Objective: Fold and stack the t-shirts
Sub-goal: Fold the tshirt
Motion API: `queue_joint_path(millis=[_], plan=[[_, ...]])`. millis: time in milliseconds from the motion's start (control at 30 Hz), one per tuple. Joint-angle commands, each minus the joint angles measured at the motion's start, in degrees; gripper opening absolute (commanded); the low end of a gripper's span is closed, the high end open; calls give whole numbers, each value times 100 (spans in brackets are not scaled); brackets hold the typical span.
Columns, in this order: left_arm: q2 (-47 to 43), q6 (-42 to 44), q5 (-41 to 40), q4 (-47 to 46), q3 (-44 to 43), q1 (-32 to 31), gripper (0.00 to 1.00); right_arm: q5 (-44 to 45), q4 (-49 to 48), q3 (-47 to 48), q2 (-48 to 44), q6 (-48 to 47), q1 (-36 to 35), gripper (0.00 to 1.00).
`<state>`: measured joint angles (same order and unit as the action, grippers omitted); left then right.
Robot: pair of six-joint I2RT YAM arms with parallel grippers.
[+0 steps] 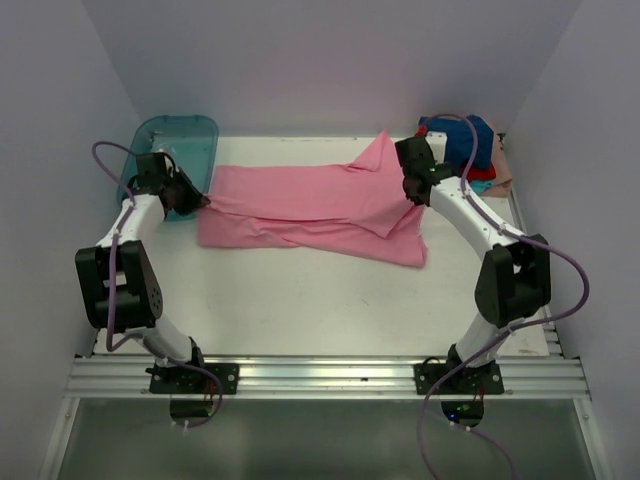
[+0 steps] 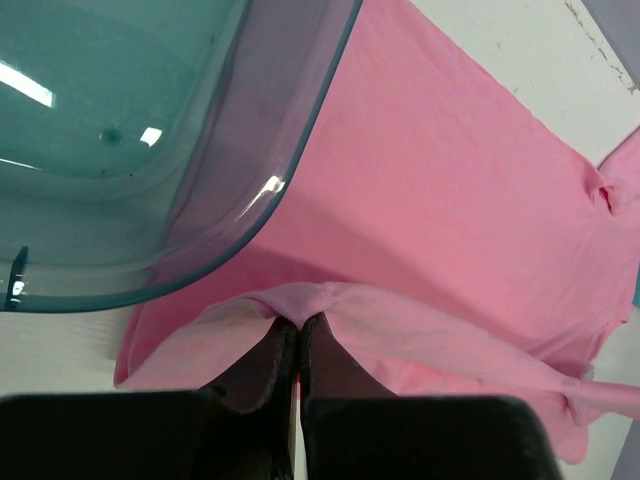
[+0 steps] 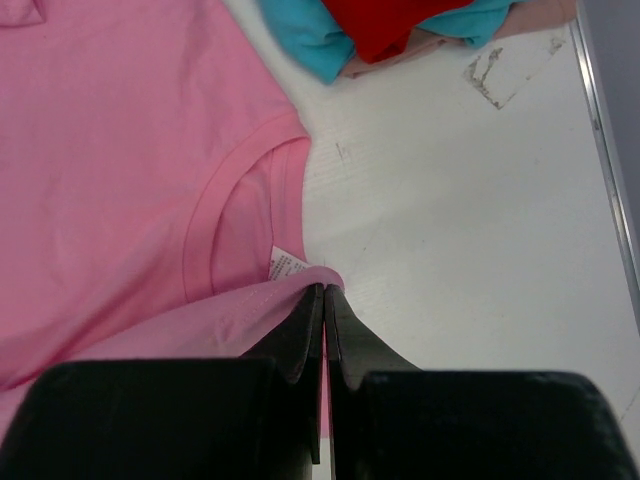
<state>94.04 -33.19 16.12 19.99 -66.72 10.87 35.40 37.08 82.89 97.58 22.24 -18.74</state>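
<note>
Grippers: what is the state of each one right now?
Left gripper: closed, holding an edge of the pink t-shirt.
Right gripper: closed, holding the same t-shirt at the opposite end.

Overhead, close wrists; shared pink t-shirt

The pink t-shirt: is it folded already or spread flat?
Partly folded: the pink t-shirt lies stretched across the table, with one layer lapped over another; it is not yet a compact fold.

Both arms have white links, black joints, looping purple cables and black fingers.
</note>
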Motion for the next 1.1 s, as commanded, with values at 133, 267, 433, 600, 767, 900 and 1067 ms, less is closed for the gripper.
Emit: queue_joint_path(millis=[133,267,433,600,767,900,1067], plan=[[-122,252,-135,76,-70,73,0,178,133,-27,-142,-132,55,0],[-79,252,-241,75,-104,73,0,196,89,42,-117,-194,107,0],[228,208,-162,102,-333,73,0,117,124,350,252,-194,160,0],[430,190,-83,58,-465,73,0,143,124,613,446,-220,309,0],[458,208,58,172,-650,73,0,117,300,781,271,-168,345,0],[-111,216,303,207,-404,55,0,-251,133,37,-563,-123,336,0],[-1141,322,515,295,439,11,0,-1137,605,-816,-1827,-44,249,0]])
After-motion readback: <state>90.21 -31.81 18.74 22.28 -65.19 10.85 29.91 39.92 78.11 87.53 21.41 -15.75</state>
